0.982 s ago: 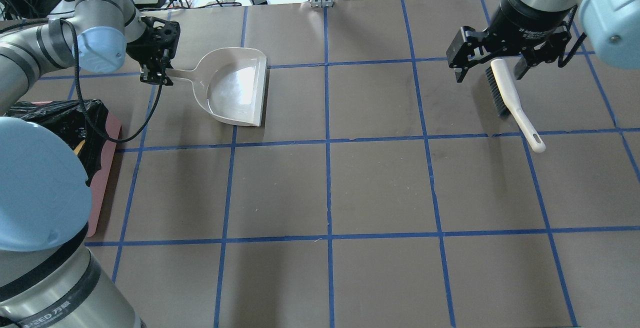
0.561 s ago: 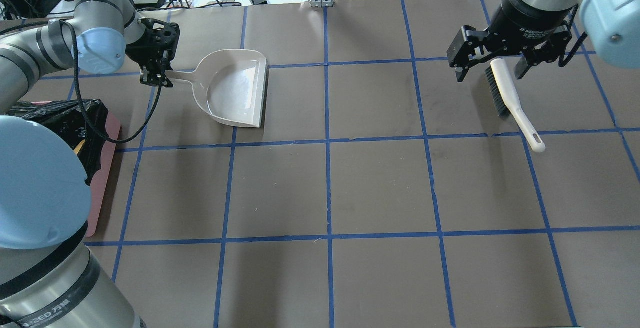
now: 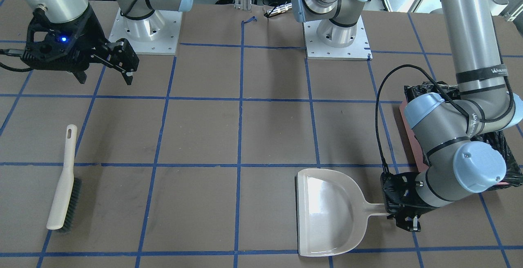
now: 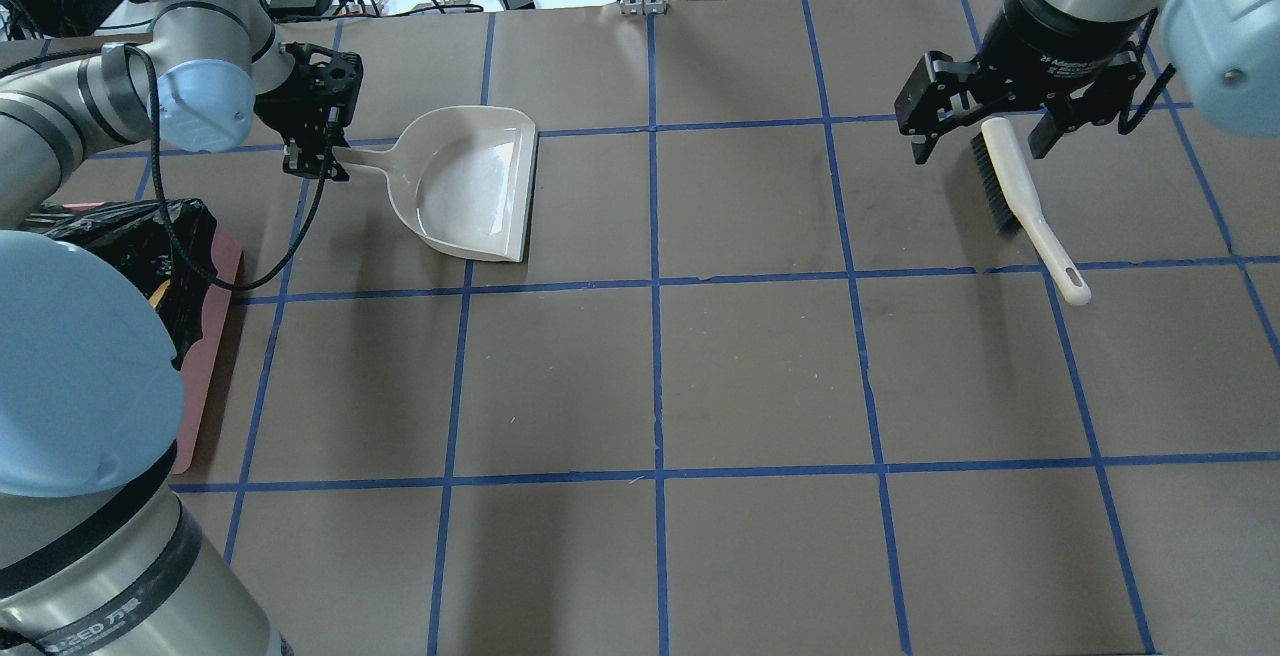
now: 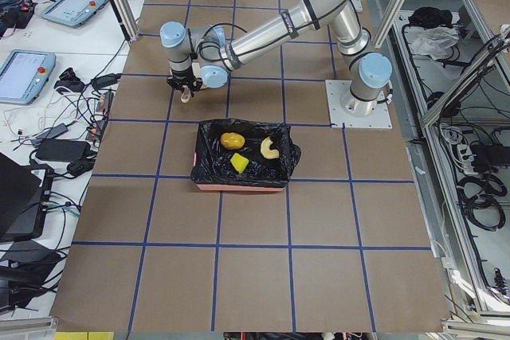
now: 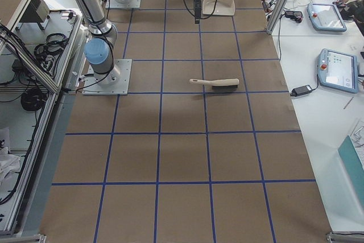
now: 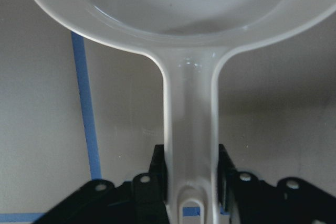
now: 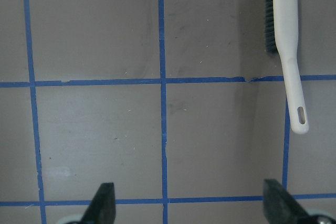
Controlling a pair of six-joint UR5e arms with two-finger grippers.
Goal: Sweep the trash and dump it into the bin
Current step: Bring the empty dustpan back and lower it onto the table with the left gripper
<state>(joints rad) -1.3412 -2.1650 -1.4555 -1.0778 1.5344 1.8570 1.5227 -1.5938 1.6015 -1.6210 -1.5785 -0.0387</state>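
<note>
In my left-side view the pink bin [image 5: 239, 187], lined with a black bag, holds all three pieces of trash: the potato-like lump [image 5: 233, 140], the curled pastry piece [image 5: 270, 147] and the yellow-green wedge [image 5: 239, 163]. Overhead, I see the bin at the table's 9 o'clock edge. My left gripper [image 7: 191, 179] is clamped on the handle of the dustpan [image 4: 470, 186] at about 10 o'clock, a finger pressed to each side. My right gripper [image 8: 190, 203] is spread wide and grips nothing. The brush [image 4: 1020, 201] lies flat at 2 o'clock, apart from those fingers.
</note>
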